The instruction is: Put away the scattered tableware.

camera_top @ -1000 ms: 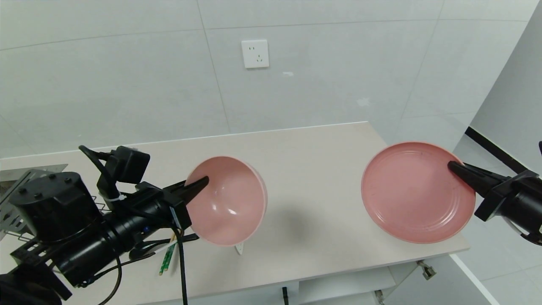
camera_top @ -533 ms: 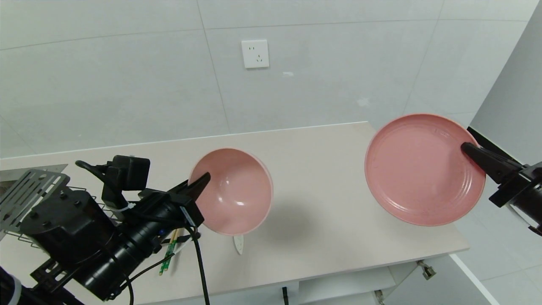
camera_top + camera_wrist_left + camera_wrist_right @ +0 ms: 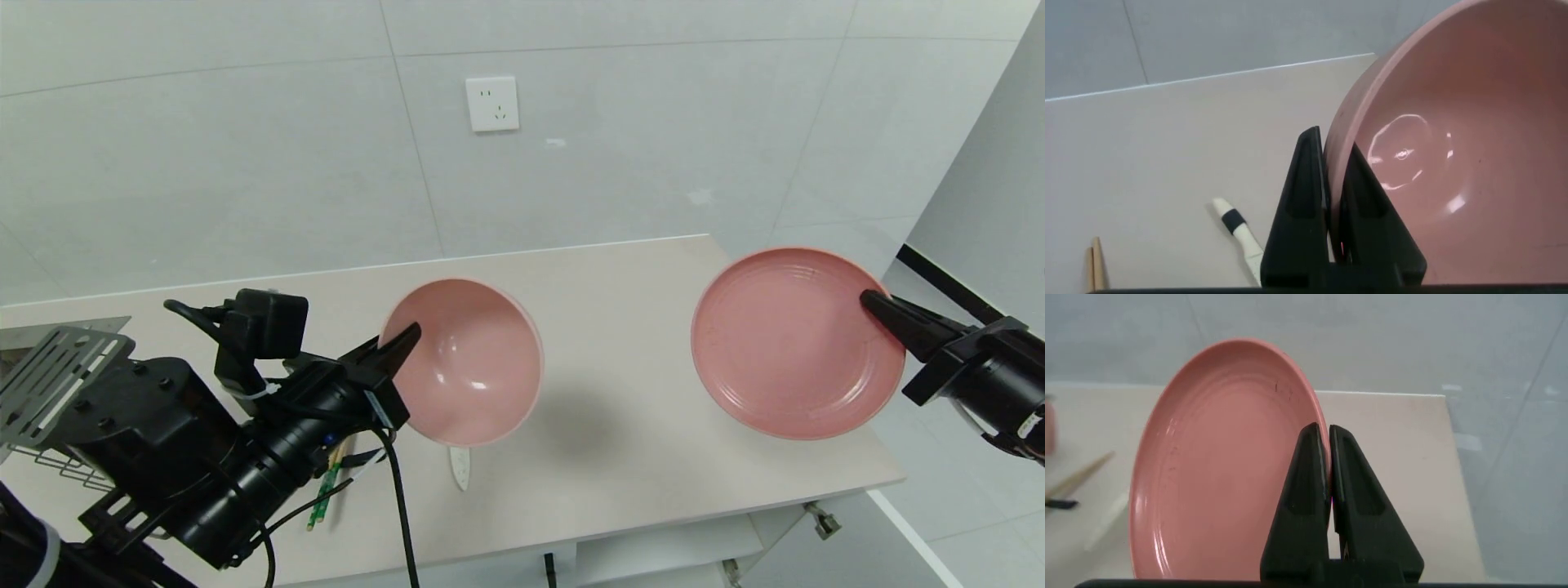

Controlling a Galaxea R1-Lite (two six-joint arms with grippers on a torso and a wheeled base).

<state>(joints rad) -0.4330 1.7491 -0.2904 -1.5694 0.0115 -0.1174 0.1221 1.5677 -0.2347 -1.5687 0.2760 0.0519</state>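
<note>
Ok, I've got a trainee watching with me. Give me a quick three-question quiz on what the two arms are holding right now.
1. True or false: the left gripper is shut on the rim of the pink bowl.
2. What does the right gripper hold? A) a cup B) the pink plate C) a fork
3. Fill in: a pair of ___ lies on the counter, below the left arm.

Key: 1 true; 2 B; 3 chopsticks.
</note>
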